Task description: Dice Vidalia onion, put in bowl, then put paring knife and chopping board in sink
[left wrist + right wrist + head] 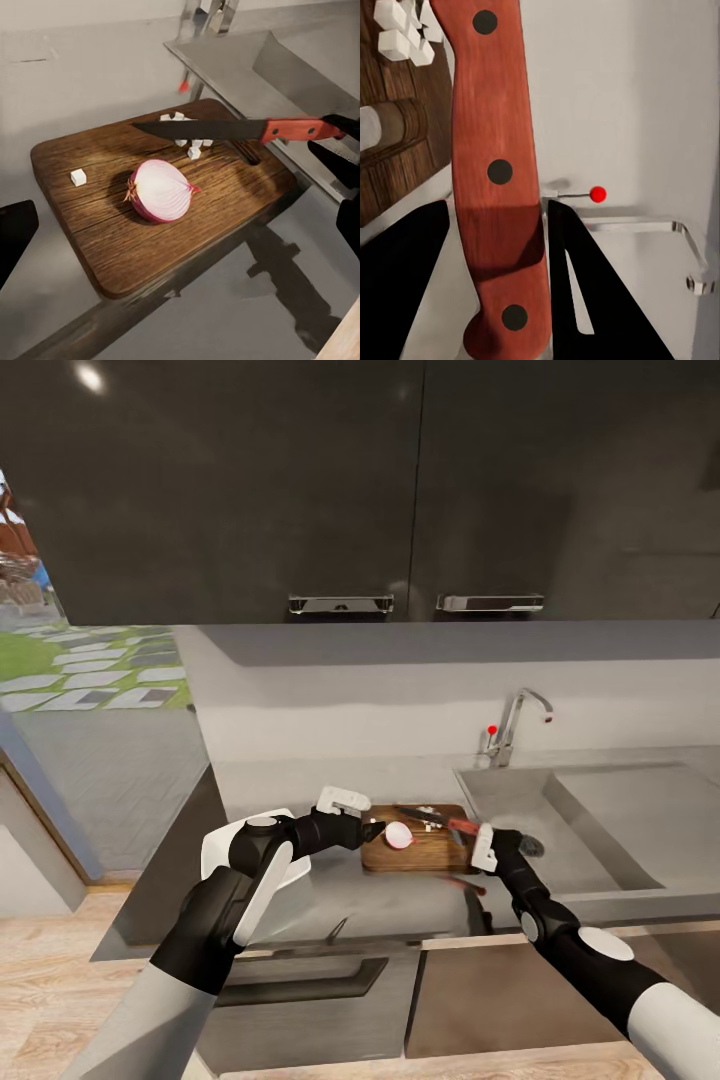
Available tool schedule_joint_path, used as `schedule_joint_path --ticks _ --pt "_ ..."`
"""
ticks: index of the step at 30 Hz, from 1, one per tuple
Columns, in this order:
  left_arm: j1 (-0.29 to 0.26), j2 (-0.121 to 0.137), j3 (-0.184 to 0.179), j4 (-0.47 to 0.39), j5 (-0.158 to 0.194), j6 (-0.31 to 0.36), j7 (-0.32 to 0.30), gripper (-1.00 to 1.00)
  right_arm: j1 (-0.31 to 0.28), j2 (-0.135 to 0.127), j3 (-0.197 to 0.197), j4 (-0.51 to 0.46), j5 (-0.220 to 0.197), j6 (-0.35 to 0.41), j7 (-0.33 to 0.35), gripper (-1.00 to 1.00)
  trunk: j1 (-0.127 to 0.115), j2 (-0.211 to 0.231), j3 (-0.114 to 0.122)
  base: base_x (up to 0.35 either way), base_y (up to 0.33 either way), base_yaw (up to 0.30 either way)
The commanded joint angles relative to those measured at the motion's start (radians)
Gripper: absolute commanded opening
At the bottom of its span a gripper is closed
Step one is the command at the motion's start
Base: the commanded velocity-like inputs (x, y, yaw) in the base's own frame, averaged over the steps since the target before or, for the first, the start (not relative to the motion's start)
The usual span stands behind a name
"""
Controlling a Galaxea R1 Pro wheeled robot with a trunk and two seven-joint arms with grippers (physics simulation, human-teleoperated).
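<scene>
The dark wooden chopping board (435,850) lies on the grey countertop (400,905), just left of the sink (600,810). Half an onion (161,191), with a pink skin and a pale cut face, rests on the board (112,240). Several small white onion dice (187,142) lie near the board's far end, and one cube (78,177) sits apart. My right gripper (482,845) is shut on the paring knife's red handle (499,172). The dark blade (202,129) hovers over the dice. My left gripper (372,828) stands open beside the onion half (399,836), holding nothing.
The white bowl (215,850) sits on the countertop at the left, partly hidden under my left arm. The chrome tap (515,725) and the red knob (491,730) stand behind the sink. Black upper cabinets (340,490) hang above. The counter's front edge runs just below the board.
</scene>
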Motion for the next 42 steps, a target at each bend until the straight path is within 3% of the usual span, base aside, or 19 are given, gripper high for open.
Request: schedule_joint_path --ticks 1,42 --pt "-0.001 0.0 0.001 -0.001 0.0 0.005 -0.002 1.0 -0.002 -0.001 0.013 0.001 0.01 0.01 -0.009 -1.0 0.001 -0.002 -0.002 0.0 0.0 0.0" --pt "-0.001 0.0 0.001 -0.001 0.0 0.005 -0.002 1.0 -0.001 -0.001 0.055 0.011 0.01 0.013 -0.017 -1.0 0.001 -0.002 -0.002 0.0 0.0 0.0"
